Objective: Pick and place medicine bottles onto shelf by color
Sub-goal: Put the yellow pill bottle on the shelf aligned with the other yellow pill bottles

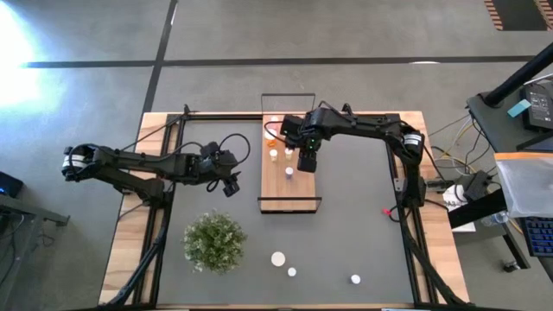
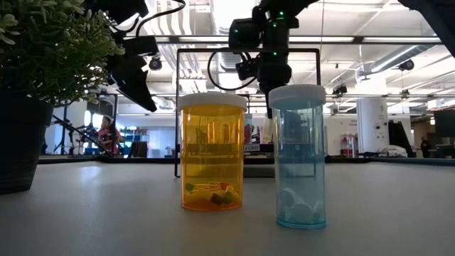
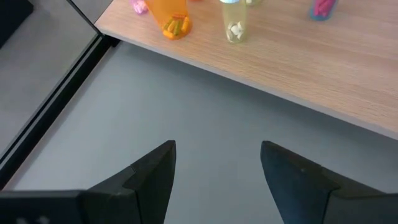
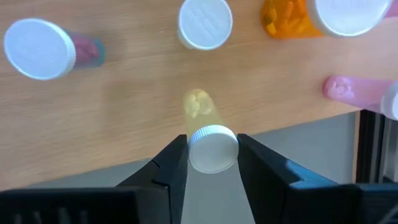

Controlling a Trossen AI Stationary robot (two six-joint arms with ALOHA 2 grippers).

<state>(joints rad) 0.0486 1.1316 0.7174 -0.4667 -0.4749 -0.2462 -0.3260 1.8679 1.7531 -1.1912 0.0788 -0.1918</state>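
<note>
The light-brown wooden shelf (image 1: 289,186) lies in the middle of the grey mat. Several small bottles stand on it: an orange one (image 4: 292,15), a pink one (image 4: 357,93), a white-capped one (image 4: 205,23) and one with a pink and blue body (image 4: 38,48). My right gripper (image 4: 212,155) hangs over the shelf's right edge (image 1: 307,160), shut on a pale yellow bottle (image 4: 200,109). My left gripper (image 3: 217,171) (image 1: 232,183) is open and empty over the mat, left of the shelf. Three more bottles (image 1: 278,258) stand on the mat near the front. My right gripper pinches the pale yellow bottle's white cap (image 4: 212,142) between its two fingers, one on each side. The fingers come from above, pointing down. The bottle is upright below them, its base over the shelf near its edge. Whether the base rests on the board, I cannot tell.
A bushy green plant (image 1: 214,240) stands at the mat's front left. In the low view an orange bottle (image 2: 212,153) and a clear blue bottle (image 2: 298,156) stand close to the camera. Black wire frame (image 1: 289,97) rises at the shelf's far end.
</note>
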